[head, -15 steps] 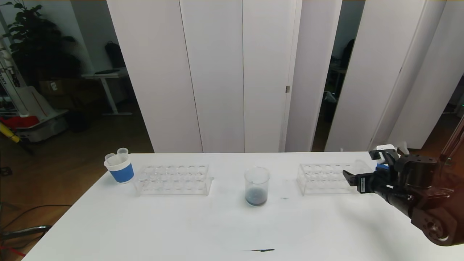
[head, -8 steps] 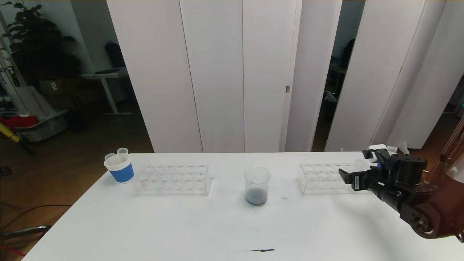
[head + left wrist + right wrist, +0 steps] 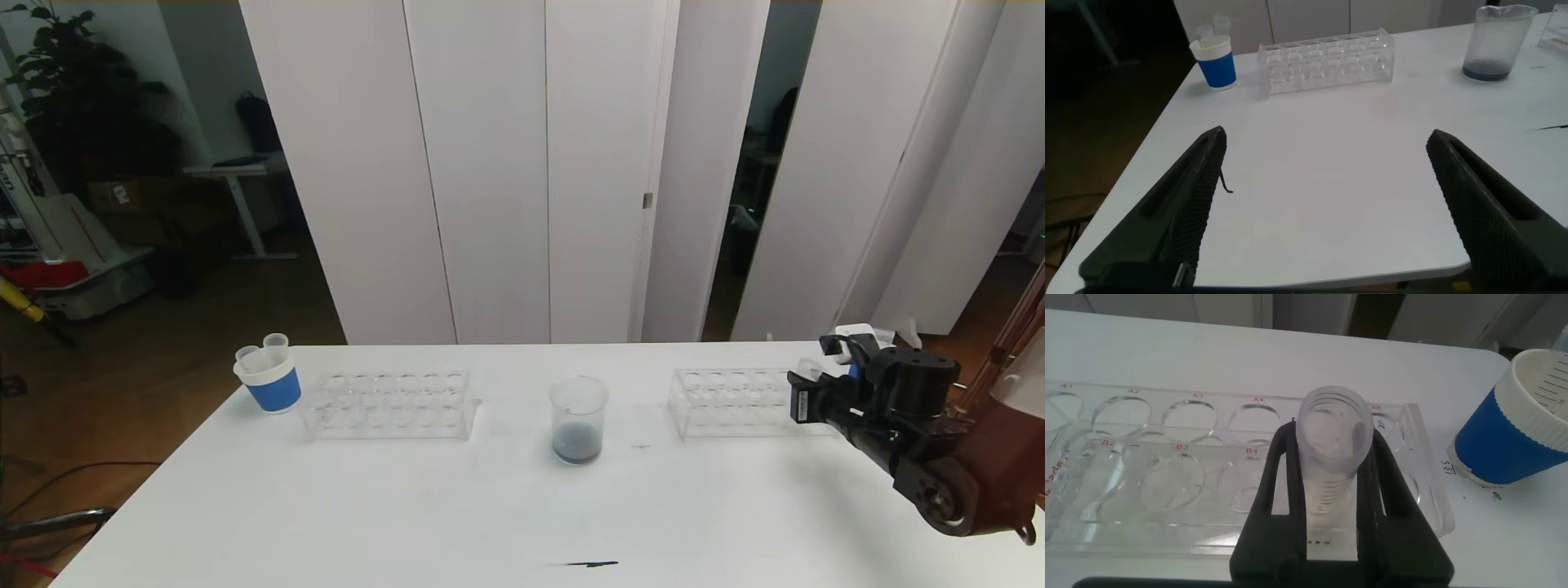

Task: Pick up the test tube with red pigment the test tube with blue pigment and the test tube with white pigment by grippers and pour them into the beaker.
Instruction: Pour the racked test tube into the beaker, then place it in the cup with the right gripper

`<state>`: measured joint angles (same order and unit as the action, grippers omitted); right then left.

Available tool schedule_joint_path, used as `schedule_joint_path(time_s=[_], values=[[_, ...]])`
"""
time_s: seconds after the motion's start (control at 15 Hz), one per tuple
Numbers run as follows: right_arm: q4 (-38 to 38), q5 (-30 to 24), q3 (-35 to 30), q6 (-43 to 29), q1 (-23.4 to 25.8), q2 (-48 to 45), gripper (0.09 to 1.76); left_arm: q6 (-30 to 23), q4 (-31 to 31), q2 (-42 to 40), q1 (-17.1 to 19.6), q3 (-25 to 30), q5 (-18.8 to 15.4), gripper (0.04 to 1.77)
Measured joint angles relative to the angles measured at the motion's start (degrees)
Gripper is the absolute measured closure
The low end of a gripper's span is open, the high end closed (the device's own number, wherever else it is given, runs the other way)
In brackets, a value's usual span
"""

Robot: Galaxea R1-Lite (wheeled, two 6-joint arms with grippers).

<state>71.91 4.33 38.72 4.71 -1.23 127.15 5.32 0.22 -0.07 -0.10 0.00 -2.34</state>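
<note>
Clear glass beaker (image 3: 579, 418), clear plastic rack (image 3: 1167, 457), matt white table (image 3: 408, 506)

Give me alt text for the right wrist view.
The right gripper is shut on a clear tube above the end of a clear rack on the white table. A blue-sleeved paper cup stands beside the rack.

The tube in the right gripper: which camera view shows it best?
The right wrist view: the clear tube fills the middle, clamped between the right gripper fingers over the right rack. Its contents are not discernible. The head view shows only a small part of it at the gripper; the left wrist view shows none.
</note>
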Motion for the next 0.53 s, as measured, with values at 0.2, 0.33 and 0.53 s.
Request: schedule_joint_path(time_s=[0.2,0.33,0.53], values=[[-0.2,-0.1,0.3,-1.5,0.4,0.2,1.28,0.0,0.0,0.0,0.0,0.0,0.0,0.06],[-0.2,-0.2,0.4,-1.6,0.5,0.2,1.28,0.0,0.0,0.0,0.0,0.0,0.0,0.06],[-0.2,-0.3,0.6,-1.7,0.8,0.1,1.28,0.0,0.0,0.0,0.0,0.0,0.0,0.06]])
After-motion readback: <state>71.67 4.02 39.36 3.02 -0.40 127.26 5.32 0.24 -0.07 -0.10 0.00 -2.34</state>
